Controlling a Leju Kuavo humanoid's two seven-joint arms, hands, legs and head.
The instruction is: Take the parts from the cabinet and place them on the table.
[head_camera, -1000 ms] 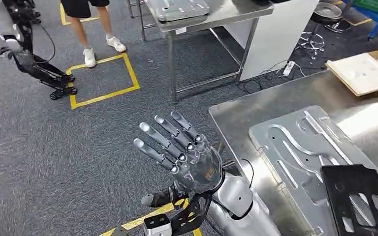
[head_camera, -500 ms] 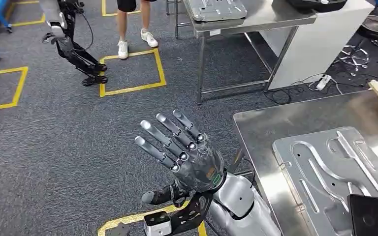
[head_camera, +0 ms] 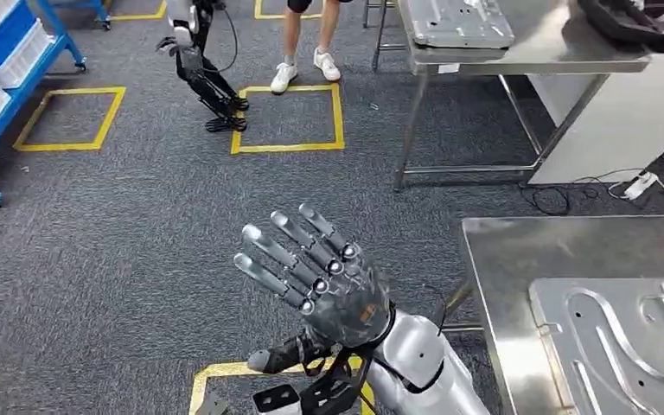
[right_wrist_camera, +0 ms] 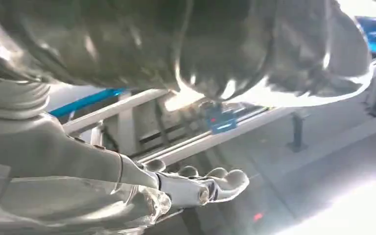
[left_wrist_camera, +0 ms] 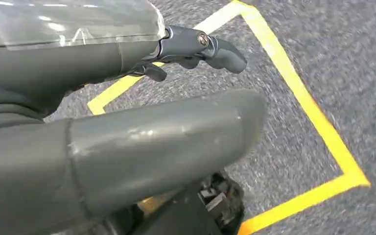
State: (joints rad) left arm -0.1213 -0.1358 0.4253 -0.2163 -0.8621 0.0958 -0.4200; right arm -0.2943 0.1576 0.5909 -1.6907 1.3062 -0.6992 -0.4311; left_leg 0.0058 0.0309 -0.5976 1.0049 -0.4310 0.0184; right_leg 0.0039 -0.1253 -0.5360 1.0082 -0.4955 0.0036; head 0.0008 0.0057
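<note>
My right hand [head_camera: 324, 281] is raised over the carpet at the middle of the head view, fingers spread wide and holding nothing. In the left wrist view my left hand's thick grey thumb [left_wrist_camera: 166, 137] and a dark finger [left_wrist_camera: 210, 46] hang above a yellow floor line. A silver stamped metal part [head_camera: 622, 346] lies on the steel table [head_camera: 501, 259] at the lower right, apart from the hand. In the blurred right wrist view my right hand [right_wrist_camera: 200, 188] has its fingers stretched out, and nothing shows between them.
A blue rack with white bins [head_camera: 0, 60] stands at the far left. Behind are another robot's legs [head_camera: 203, 78], a person's legs [head_camera: 307, 52] and a second steel table [head_camera: 519, 52] with a silver plate [head_camera: 458, 22] and a black part [head_camera: 648, 17]. Yellow squares mark the carpet.
The camera has swung left: the near table and its silver part slid to the right edge, the black part left the picture, and the blue rack came in. My right hand keeps its spread pose.
</note>
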